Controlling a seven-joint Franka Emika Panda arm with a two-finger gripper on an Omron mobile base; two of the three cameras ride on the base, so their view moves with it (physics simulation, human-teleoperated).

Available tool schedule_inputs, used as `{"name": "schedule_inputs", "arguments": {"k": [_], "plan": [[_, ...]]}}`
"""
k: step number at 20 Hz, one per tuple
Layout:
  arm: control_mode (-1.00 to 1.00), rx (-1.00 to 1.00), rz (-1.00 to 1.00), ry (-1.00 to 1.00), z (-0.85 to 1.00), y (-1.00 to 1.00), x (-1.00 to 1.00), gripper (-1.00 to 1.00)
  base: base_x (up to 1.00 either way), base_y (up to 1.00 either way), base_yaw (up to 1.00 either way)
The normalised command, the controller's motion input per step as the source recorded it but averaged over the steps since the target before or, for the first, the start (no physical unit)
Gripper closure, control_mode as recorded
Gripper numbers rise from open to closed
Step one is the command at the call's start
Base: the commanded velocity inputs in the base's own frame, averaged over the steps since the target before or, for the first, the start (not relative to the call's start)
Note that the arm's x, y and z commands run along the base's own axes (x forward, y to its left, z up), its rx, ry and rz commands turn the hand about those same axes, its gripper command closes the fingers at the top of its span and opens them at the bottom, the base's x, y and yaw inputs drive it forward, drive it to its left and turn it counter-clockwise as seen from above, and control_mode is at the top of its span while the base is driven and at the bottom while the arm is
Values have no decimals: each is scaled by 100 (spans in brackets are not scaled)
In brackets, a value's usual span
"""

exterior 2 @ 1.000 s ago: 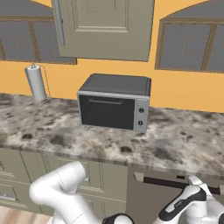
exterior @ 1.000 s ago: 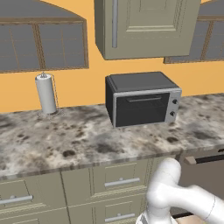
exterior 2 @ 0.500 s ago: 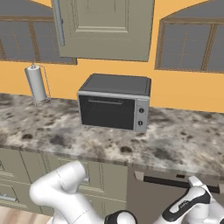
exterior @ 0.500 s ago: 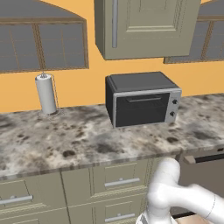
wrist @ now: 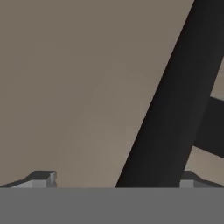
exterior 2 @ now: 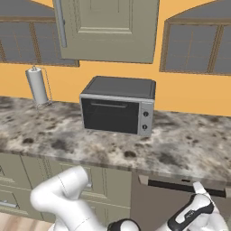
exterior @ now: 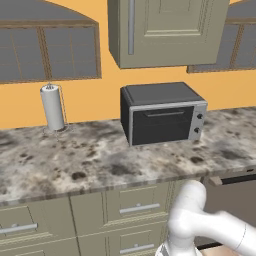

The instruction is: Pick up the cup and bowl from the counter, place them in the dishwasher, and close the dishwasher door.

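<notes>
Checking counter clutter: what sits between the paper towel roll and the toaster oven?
Nothing: in the left base view, bare counter runs from paper towel roll to toaster oven.

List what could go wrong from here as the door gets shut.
The open pincer sits hard against the taupe dishwasher door, close to its dark top strip, so a push might slide off the flat panel. The arm is folded low before the drawers; it might clip a handle.

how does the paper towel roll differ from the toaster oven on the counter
The paper towel roll is a slim white upright cylinder; the toaster oven is a wide black-and-silver box. The roll stands by the wall, the oven further forward. Both sit on the counter.
</notes>
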Motion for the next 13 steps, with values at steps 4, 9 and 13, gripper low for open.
{"name": "schedule_inputs", "arguments": {"k": [4,9,13], "plan": [[-100,-5,0,-19,-100,41,74,-100,0,0,0],[-100,-15,0,-20,-100,44,68,-100,0,0,0],[-100,-31,-1,-19,-100,58,83,-100,0,0,0]]}}
